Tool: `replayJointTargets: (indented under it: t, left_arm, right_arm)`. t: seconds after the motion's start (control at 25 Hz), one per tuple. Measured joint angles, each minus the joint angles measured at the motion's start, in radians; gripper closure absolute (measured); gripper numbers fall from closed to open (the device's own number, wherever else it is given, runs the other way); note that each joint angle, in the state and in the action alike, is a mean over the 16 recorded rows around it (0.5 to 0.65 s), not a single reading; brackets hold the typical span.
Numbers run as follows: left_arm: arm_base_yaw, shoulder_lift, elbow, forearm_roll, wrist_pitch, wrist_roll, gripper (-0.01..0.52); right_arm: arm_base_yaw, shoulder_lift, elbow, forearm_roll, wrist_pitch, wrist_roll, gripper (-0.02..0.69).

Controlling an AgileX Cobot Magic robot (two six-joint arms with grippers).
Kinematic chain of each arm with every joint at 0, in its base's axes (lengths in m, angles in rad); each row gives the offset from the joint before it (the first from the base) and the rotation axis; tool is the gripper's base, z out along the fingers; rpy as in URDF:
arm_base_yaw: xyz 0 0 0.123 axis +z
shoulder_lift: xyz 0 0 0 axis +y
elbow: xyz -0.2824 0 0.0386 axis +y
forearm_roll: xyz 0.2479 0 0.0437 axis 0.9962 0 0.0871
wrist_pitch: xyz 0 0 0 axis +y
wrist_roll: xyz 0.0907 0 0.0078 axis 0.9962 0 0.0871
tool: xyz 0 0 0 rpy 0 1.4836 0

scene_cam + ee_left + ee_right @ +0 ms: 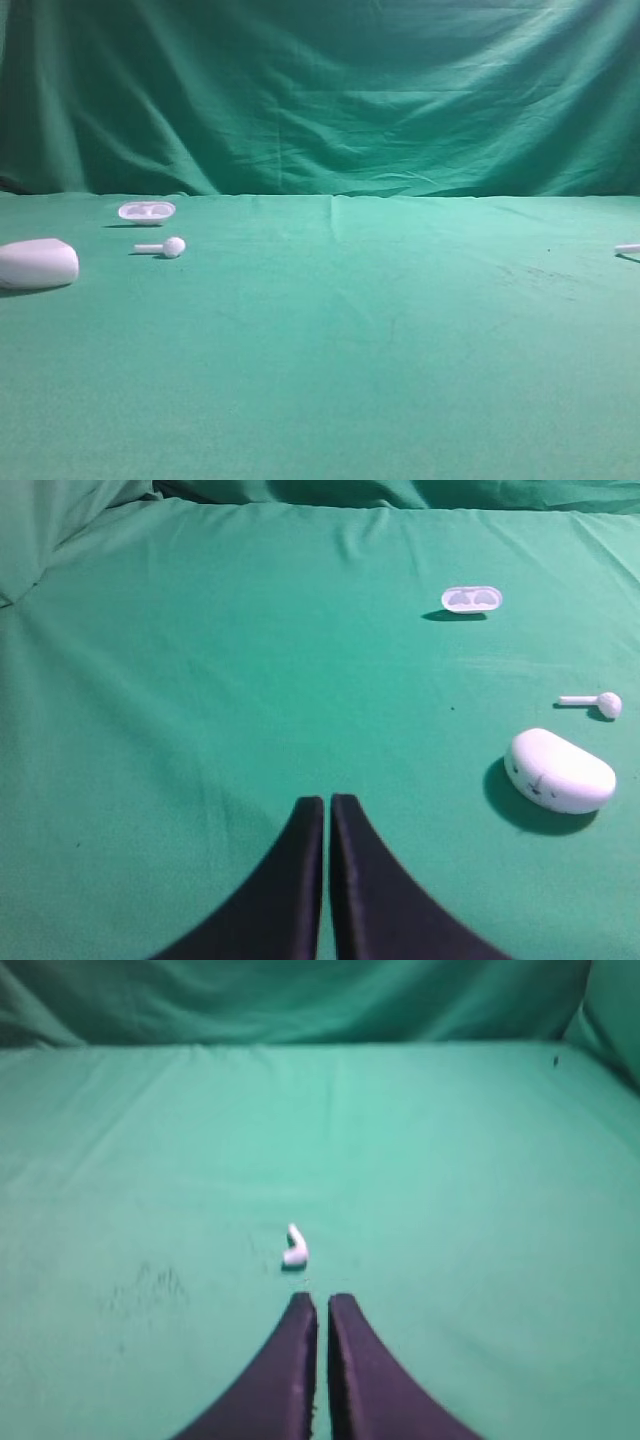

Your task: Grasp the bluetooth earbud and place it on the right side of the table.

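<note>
The right end effector, jaws together, hovers just short of the bluetooth earbud on the table.

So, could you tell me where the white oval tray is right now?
In the high view the tray sits far left at the table's back, just behind an earbud, with the case nearer.

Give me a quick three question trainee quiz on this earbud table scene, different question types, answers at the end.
1. True or false: the earbud on the left lies inside the tray.
2. Which white item sits nearest the exterior view's left edge? A tray, B case, C earbud.
3. Fill in: the right end effector points at a second ____ on the cloth.

Key: 1 false, it lies on the table. 2 B. 3 earbud.
</note>
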Motion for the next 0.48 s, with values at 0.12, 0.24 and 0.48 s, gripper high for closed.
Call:
replayJointTargets:
  t: [0.12, 0.24, 0.48]
  left_arm:
    - [0.000, 0.000, 0.000, 0.000, 0.000, 0.000, 0.514]
    - [0.000, 0.000, 0.000, 0.000, 0.000, 0.000, 0.514]
    - [0.000, 0.000, 0.000, 0.000, 0.000, 0.000, 0.514]
  right_arm:
    - [0.000, -0.001, 0.029, -0.001, -0.008, 0.013, 0.665]
    - [0.000, -0.001, 0.042, -0.003, -0.013, 0.024, 0.665]
    - [0.000, -0.001, 0.045, -0.006, -0.019, 0.031, 0.665]
